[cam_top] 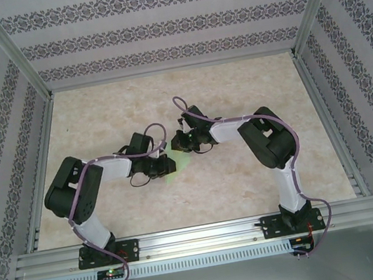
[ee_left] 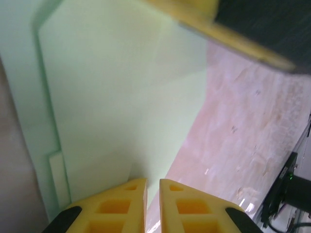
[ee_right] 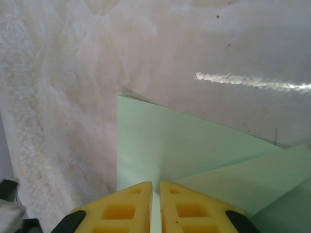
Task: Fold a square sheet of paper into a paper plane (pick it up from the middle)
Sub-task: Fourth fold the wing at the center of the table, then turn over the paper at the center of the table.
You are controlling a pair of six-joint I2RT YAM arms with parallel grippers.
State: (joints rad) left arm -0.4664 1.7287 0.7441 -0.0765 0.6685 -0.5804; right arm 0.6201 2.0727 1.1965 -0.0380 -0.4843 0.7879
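While both arms reach to the middle of the table (cam_top: 251,101), the left gripper (cam_top: 164,165) has its two yellow fingers (ee_left: 121,204) almost together, with only a thin slit between them. The near edge of the square sheet of paper (ee_left: 121,97) runs beneath this slit, so I judge that the gripper is over the paper, not pinching it. Ahead of these fingers the pale green sheet spreads wide and is already creased. At their left side I see stepped edges of more than one layer. Far ahead and to their right, a yellow finger (ee_left: 194,7) comes over the sheet; I take it for the right gripper's.

The right gripper (cam_top: 182,143) is in the same state: its fingers (ee_right: 189,204) are nearly closed, and a pale green strip sits in the gap, so it seems to rest on the paper. Ahead of them a flap ends in a sharp corner, and to their right other layers overlap.

In my judgement the fold is only partly made. The risk is that two grippers work on one thin sheet from opposite sides. If one drags the paper while the other presses on it, the paper can tear or slip. If a gripper presses a little off the crease, the next fold may come crooked.
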